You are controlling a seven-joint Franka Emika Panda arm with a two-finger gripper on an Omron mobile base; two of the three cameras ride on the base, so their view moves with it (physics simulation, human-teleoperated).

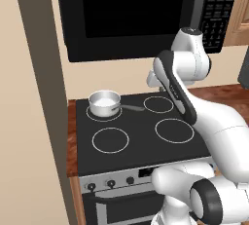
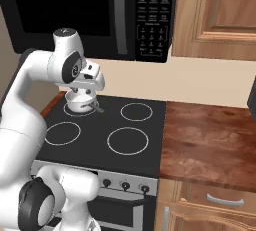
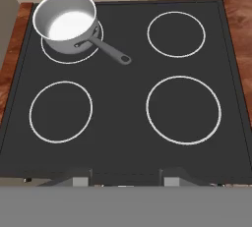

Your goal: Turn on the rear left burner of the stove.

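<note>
Above the stove, your end effector hovers open; next, descend to the front knobs.

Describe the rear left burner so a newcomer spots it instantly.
Find the black microwave; directly below sits the stove, black glass with four white rings. The rear left burner is the far-left ring, nearest the beige wall, and the only one with a steel saucepan standing on it.

**Stove and rear left burner: current state**

The stove has a flat black glass top bearing four white rings. The rear left burner, a thin white circle, lies at the far left corner, carrying a saucepan.
</note>
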